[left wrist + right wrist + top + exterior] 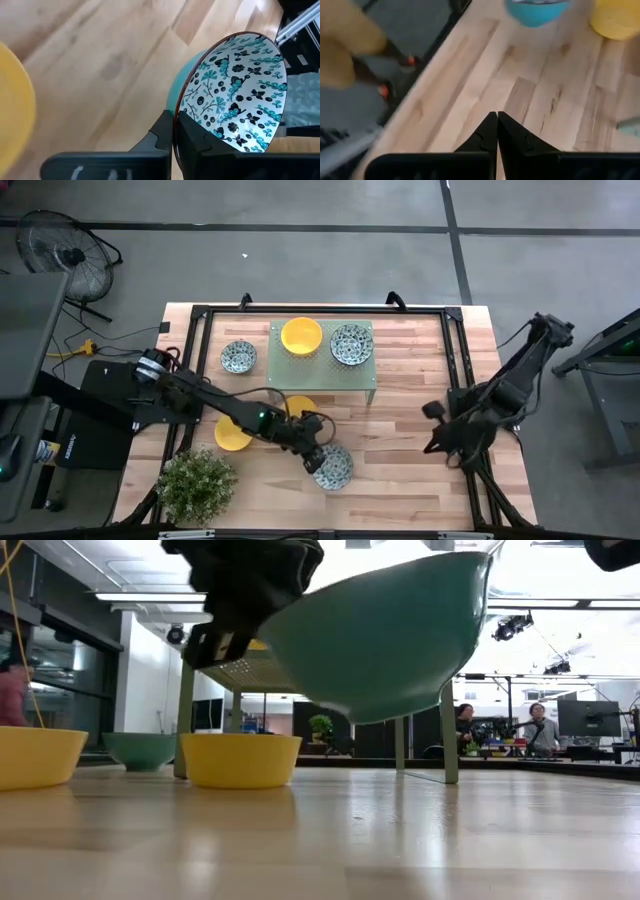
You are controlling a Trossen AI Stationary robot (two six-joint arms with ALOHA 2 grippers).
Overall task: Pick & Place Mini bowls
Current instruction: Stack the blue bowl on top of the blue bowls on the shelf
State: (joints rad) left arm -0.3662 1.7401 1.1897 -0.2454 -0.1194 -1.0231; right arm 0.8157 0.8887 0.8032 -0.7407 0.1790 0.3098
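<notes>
yellow bowl (12, 107) cut by left wrist view's edge, patterned bowl (536, 10) cropped in right wrist view, distant people (535, 730) blurred

A light wooden table (400, 450) of butcher-block planks carries a pale green perforated stand (364, 382) toward its far side, and a leafy potted plant (196, 484) sits on the near left corner. Directly on the wood, a patterned bowl (238, 357) rests just left of the stand, one yellow bowl (230, 435) lies near the plant, and another yellow bowl (301, 405) shows just in front of the stand, partly hidden. A black frame (455, 360) runs along the table's far edge and right side.
</notes>
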